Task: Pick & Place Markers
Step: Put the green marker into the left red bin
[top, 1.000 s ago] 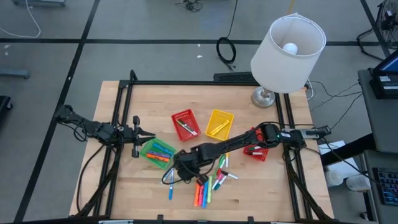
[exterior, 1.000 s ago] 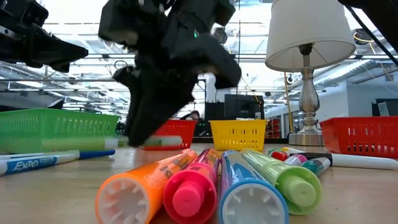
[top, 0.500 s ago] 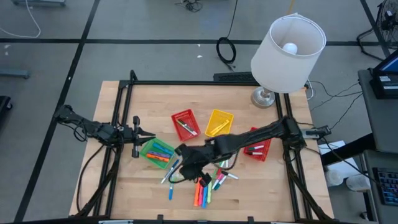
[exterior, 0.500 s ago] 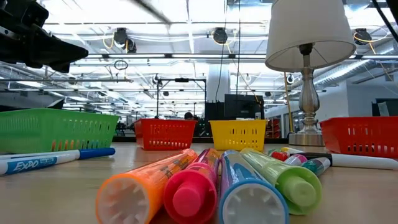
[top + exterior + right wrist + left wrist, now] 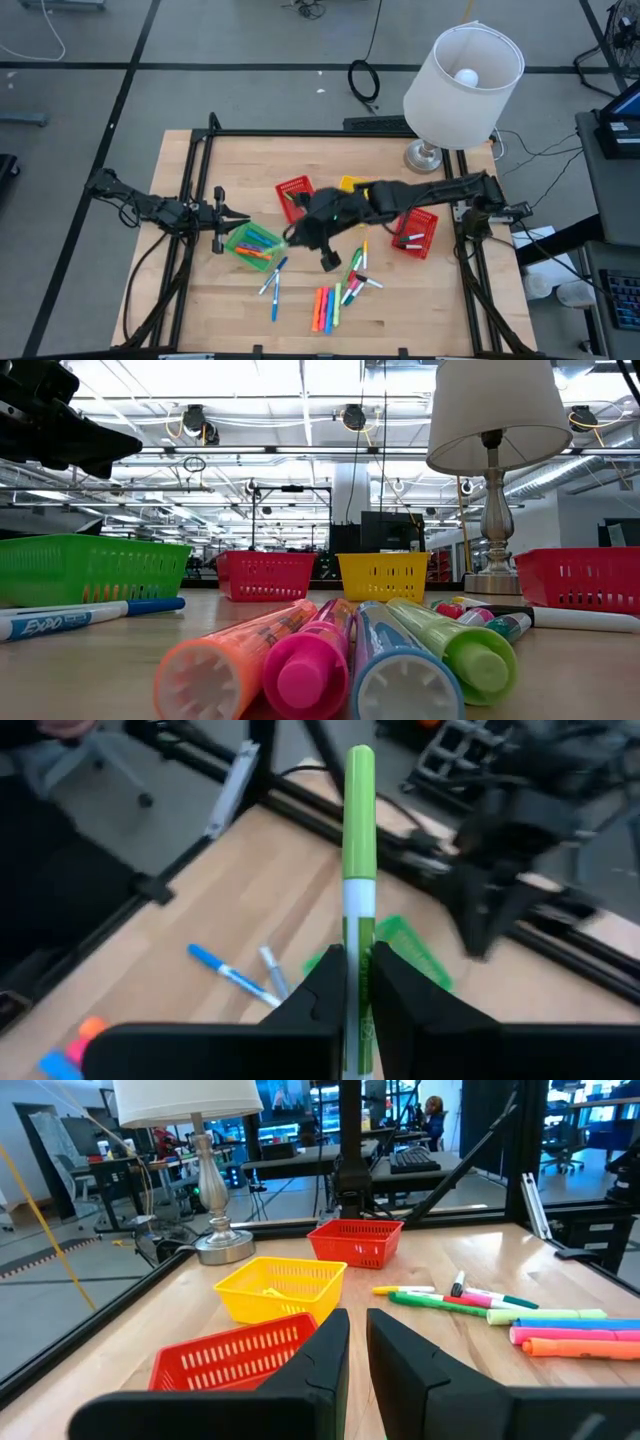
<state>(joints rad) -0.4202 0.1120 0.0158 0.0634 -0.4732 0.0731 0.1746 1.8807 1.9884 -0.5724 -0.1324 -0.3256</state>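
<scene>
Two dark robot arms reach over the pale wooden tabletop [image 5: 240, 310]. The right hand [image 5: 358, 982] is closed on a green-and-white felt-tip marker [image 5: 359, 870], pinched at its lower barrel so the pen sticks straight out beyond the fingertips [image 5: 325, 975]; from above, this hand [image 5: 305, 230] hangs over the middle of the tabletop, just beside the small red mesh plastic basket [image 5: 292, 188] and at about 3 o'clock from the green mesh basket [image 5: 236, 240], which already holds several coloured markers [image 5: 258, 245]. The left hand [image 5: 357, 1330] waits at the tabletop's 9 o'clock edge with its two fingers nearly together, a thin gap between them, and nothing in it. Toward 6 o'clock lies a loose row of orange, pink, blue and green markers [image 5: 326, 308], with two blue-tipped white pens [image 5: 273, 283] just beside them toward 9 o'clock and a few more pens [image 5: 358, 275] toward 3 o'clock. A yellow mesh basket [image 5: 347, 185] sits near the centre, a second red basket [image 5: 420, 238] toward 3 o'clock, and a white-shaded table lamp [image 5: 462, 72] at about 1 o'clock.
</scene>
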